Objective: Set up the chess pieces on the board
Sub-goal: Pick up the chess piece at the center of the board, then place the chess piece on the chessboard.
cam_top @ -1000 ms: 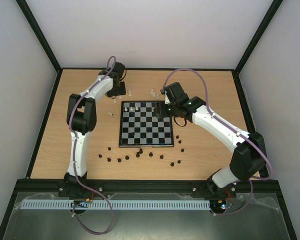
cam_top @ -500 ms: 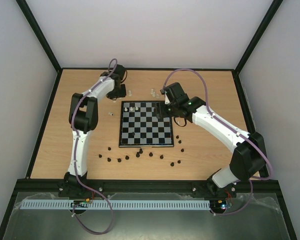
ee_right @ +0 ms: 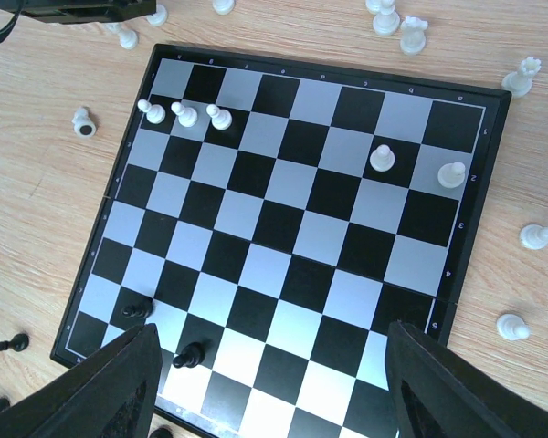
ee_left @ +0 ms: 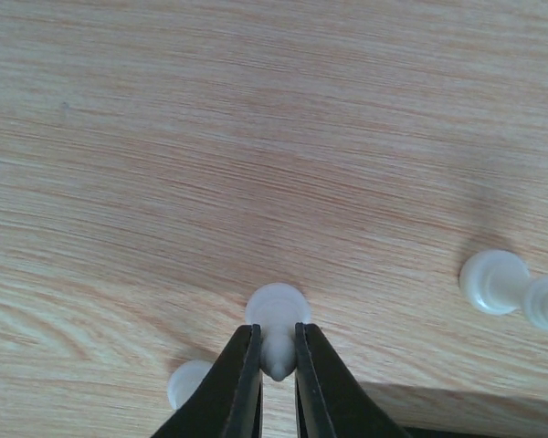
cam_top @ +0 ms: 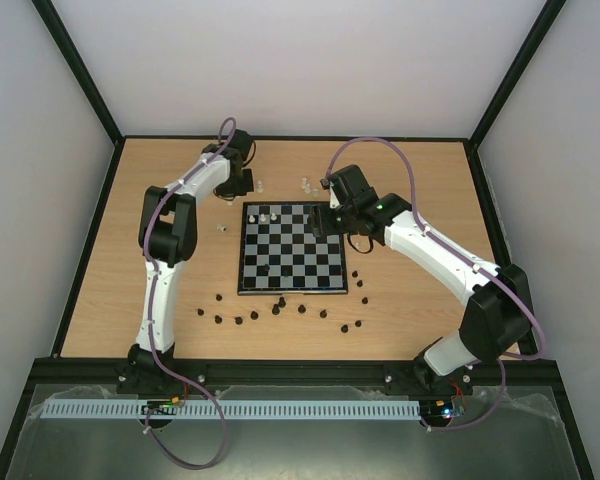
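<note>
Left gripper (ee_left: 276, 354) clenched on white piece (ee_left: 276, 312), on table. Lift straight, slow; narrow grip may slip. Right gripper (ee_right: 274, 333) released over board (ee_right: 297, 233).

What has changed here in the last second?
The left gripper shut on a white piece on the table, off the board. The right gripper, open over the board, and the other pieces stayed put.

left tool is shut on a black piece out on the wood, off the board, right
No: the piece is white, not black. The left tool is shut on it out on the wood, off the board; the left wrist view shows it.
</note>
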You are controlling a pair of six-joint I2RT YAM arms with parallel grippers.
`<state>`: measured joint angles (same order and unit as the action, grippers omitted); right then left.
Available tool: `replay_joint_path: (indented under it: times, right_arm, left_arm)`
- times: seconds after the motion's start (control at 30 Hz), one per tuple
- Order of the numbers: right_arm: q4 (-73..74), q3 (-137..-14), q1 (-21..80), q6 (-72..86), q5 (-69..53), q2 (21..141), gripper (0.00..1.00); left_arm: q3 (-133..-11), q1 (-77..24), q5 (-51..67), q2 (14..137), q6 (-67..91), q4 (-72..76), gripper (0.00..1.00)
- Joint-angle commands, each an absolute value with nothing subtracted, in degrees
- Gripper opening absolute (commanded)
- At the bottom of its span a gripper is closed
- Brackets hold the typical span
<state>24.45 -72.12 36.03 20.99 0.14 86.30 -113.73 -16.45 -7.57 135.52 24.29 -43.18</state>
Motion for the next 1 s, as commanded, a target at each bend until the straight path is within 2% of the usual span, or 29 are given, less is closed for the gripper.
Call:
replay_joint_path:
  times: [0.0,0.5,0.97]
  right_arm:
    - [24.8,-71.3,36.1,20.9,-0.3,86.6,0.68]
    - [24.9,-71.3,36.1,20.9,-0.3,85.6,0.68]
    - [24.8,-71.3,36.1,21.0,-0.3,85.1,0.68]
  left_arm:
    - [-115.0,-17.0,-8.4,134.6,24.3,-45.2,0.09]
    - [-105.5,-25.1,-8.3,120.3,23.5,-46.9,0.11]
    - [-110.6,-29.6,-4.3,126.5,22.8,-48.1,0.12]
